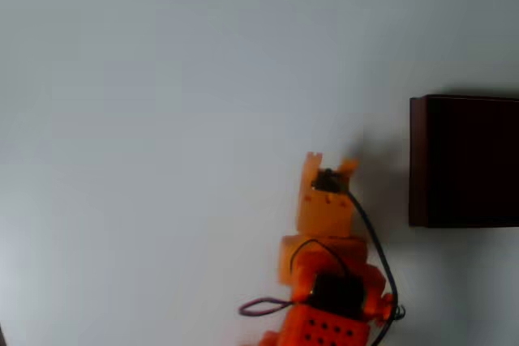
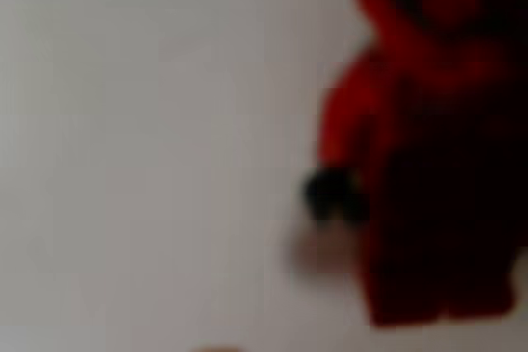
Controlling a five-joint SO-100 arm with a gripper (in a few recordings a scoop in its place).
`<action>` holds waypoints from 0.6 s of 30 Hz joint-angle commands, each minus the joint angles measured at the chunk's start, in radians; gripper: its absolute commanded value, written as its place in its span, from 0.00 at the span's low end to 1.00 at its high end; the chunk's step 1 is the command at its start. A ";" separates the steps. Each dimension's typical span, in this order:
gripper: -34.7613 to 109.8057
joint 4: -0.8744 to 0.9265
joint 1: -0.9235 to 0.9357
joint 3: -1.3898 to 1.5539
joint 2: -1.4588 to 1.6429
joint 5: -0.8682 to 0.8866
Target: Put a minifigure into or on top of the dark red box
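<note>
Hovering over the white table point(image 1: 162, 79), my pincer point(image 1: 328, 166) points its two orange tips up-picture in the overhead view, left of the dark red box point(image 1: 464, 160) and apart from it. The wrist view shows the minifigure point(image 2: 421, 146) very close and blurred, red with a small dark hand, at the right of the frame. I cannot tell whether my pincer grips it or stands released. I judge the transfer to the box not yet done.
</note>
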 commanded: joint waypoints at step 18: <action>0.38 -0.028 0.077 -0.143 -0.178 -0.057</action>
